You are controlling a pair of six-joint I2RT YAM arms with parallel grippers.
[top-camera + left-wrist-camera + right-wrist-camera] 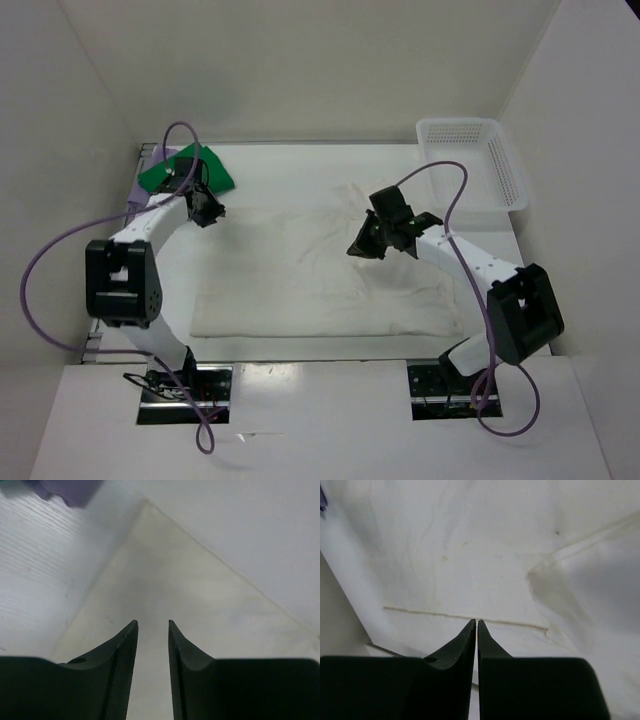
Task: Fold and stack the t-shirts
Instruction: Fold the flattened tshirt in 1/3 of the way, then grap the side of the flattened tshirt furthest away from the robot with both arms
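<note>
The large cream-white cloth t-shirt lies spread flat across the middle of the white tabletop, its long axis running from the left arm's side to the right arm's. The left claw, its fingers spread with nothing between them, hovers right at the garment's far left corner; its wrist camera shows that corner under and just ahead of the tips, tapering to a point away from them. The right claw, its fingers pressed together and gripping nothing that can be seen, hangs above the shirt's right half, a straight hem line just ahead of its tips. Judged from this, the left arm is the nearer one to take an edge for the first fold. Just beyond the left claw, a folded bright green t-shirt rests on a pale lavender one. A white plastic mesh basket sits well beyond the right claw.
</note>
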